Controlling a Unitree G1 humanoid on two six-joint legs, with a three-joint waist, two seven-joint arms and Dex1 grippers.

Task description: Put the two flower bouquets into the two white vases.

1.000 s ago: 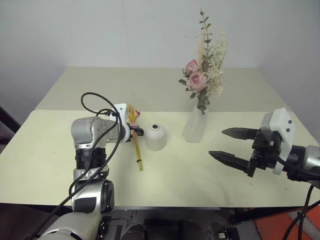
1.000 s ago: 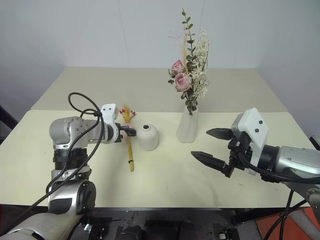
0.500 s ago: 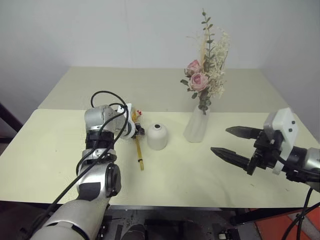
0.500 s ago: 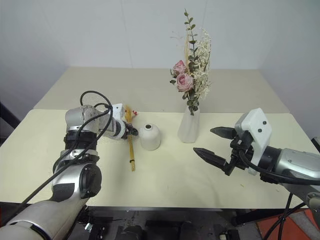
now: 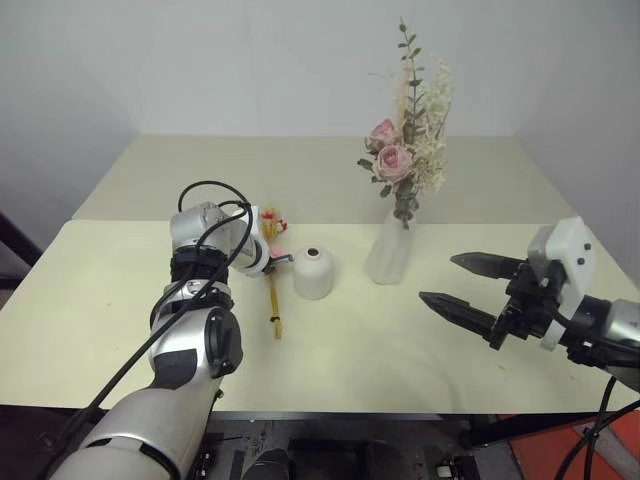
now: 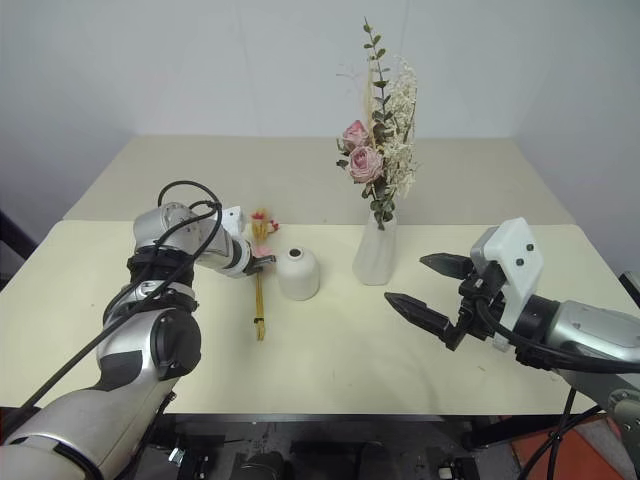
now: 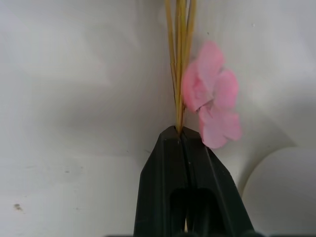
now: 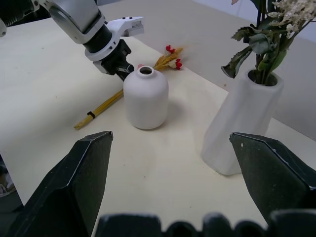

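Your left gripper [image 7: 180,132] has its fingers pressed together on the yellow stalks of the thin bundle [image 5: 272,292], just below the pink blossom [image 7: 210,94], with the stalks running out past the tips and the bundle lying on the table [image 5: 100,290]. Immediately beside it on the right sits the short vase [image 5: 312,273], its small top hole facing up. Further right stands the tall vase [image 5: 391,249], already carrying the bushy bouquet [image 5: 408,140], so 1 of 2 bouquets looks placed. Your right gripper [image 5: 462,285] hangs well off to the right of both vases, fingers spread wide and holding nothing.

The pinch looks narrow and close to the flower end, so I judge the long stalk end may swing or droop once you lift, and loose stalks could slip out of the bundle. The short vase is so near that a sweep of the wrist or the trailing stalks could knock it over. Its hole is small; a tilted bundle may catch the rim and splay rather than drop in
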